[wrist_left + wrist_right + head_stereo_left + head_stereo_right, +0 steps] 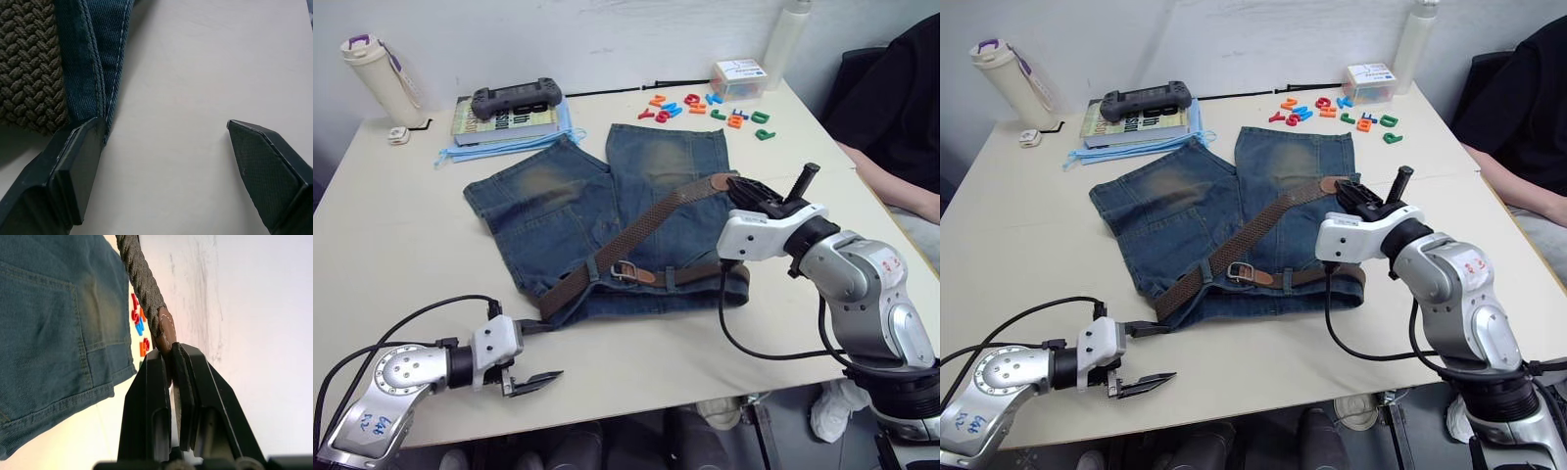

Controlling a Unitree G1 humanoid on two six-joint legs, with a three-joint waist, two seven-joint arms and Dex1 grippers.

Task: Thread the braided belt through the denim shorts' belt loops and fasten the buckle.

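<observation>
Right hand (pixel 170 363) clamping braided belt (pixel 636 233) tip, we judge for pulling past buckle (pixel 625 271); left hand (pixel 166 166) resting apart beside denim shorts (pixel 548 211) waistband, we judge steadying.

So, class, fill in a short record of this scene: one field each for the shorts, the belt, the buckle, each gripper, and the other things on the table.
Shorts: denim shorts lie flat on the table, waistband towards the robot.
Belt: braided belt runs along the waistband, then slants up across the shorts.
Buckle: buckle rests on the waistband, strap not yet through it.
Right gripper: right gripper shut on the belt's tan tip.
Left gripper: left gripper open, beside the waistband's left end.
Other things: book, game controller, bottle, coloured letters.
</observation>
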